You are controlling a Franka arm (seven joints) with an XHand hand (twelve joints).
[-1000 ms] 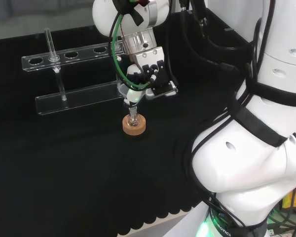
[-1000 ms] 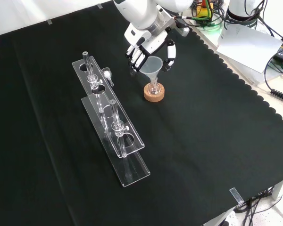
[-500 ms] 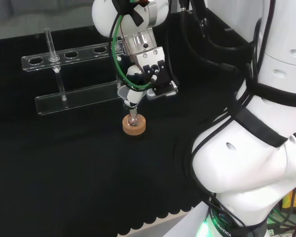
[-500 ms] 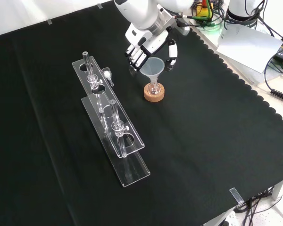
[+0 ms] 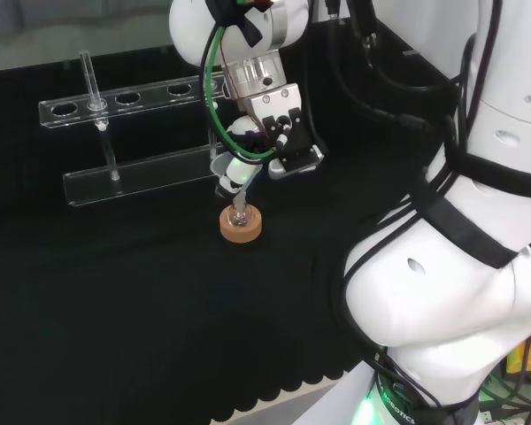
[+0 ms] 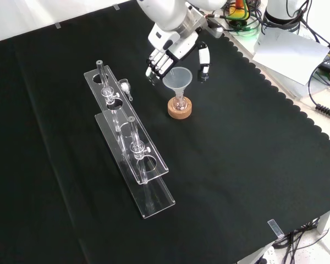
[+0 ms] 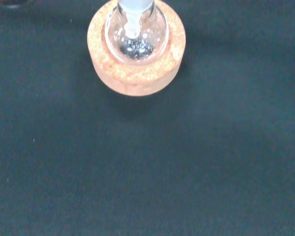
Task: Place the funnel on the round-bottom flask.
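Tan speckled cork ring (image 7: 136, 73), clear flask (image 7: 136, 39), translucent funnel (image 6: 177, 80), black cloth (image 6: 236, 165), black-and-white hand (image 6: 173, 52)

A robotics laboratory bench set up for chemistry handling. A black cloth (image 6: 236, 165) with a scalloped edge is covering the bench, and a clear two-level rack is standing on it, with upright rods as its posts. A small round-bottom flask (image 7: 135, 37) is sitting in a cork ring (image 6: 179, 108) with a funnel (image 6: 177, 81) in its neck. Bundled cables (image 6: 247, 14) and what are probably sheets of paper (image 6: 291, 47) are lying beyond the cloth's far edge, beside the white arm's links (image 5: 460, 266).
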